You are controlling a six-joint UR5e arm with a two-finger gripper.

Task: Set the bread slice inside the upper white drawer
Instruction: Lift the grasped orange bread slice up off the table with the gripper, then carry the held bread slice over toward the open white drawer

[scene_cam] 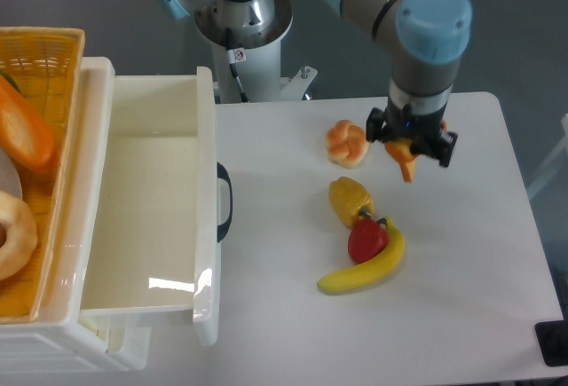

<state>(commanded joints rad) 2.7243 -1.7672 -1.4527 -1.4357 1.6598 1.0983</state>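
The bread slice [405, 159] is held in the gripper [408, 148], clear of the table [461, 253], above the right part of the tabletop. Only a small bit of it can be seen: a thin orange piece poking down below the black fingers, edge-on, with the crust colour showing and the paler faces mostly hidden. The jaws are closed narrow on it, one on each side.

Just left of the gripper, a round knotted orange-cream bun [347, 144] is sat on the table. Nearer the camera a yellow pepper [350, 200] can be seen, with a red pepper [366, 239] right below it and a banana [364, 268] curled around the red one, touching it.

The upper white drawer [151, 217] is pulled open on the left, well apart from the slice, glossy white with a cream inside and a black curved handle [224, 201] on the front. Nothing can be made out inside it. Beside it at the far left an orange wicker basket [40, 53] is seen, with an orange loaf [25, 133] in it.
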